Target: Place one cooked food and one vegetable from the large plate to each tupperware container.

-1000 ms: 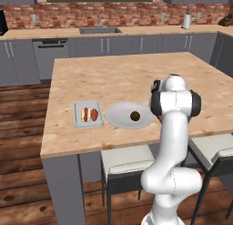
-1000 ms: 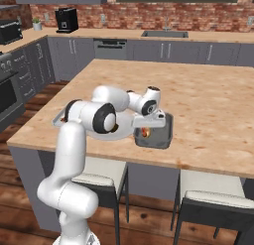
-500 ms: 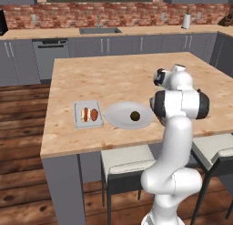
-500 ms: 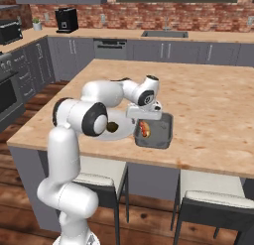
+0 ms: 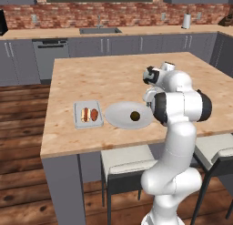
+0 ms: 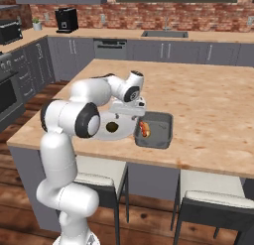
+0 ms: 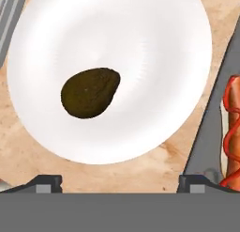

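The large plate (image 7: 140, 48) lies below my gripper (image 7: 119, 183), which is open with nothing between its fingertips (image 7: 47, 181). One dark avocado (image 7: 90, 92) rests on the plate (image 6: 101, 135). To its right, the darker tupperware container (image 6: 161, 132) holds a hot dog (image 6: 144, 128), also in the hand view (image 7: 231, 127). My gripper (image 6: 126, 115) hangs over the plate's edge beside that container. On the plate's other side, the light grey tupperware container (image 5: 86, 124) holds a hot dog (image 5: 84, 114) and an orange-red piece (image 5: 94, 114).
All of this sits near the front edge of the wooden island counter (image 5: 113, 74). Stools (image 5: 125, 162) (image 6: 213, 199) stand below that edge. Bare wood stretches behind the plate and containers towards the back counter with the sink (image 5: 98, 30).
The hand has swung from above the darker container towards the plate, and its jaws have spread a little wider. The hot dog stays in the darker container.
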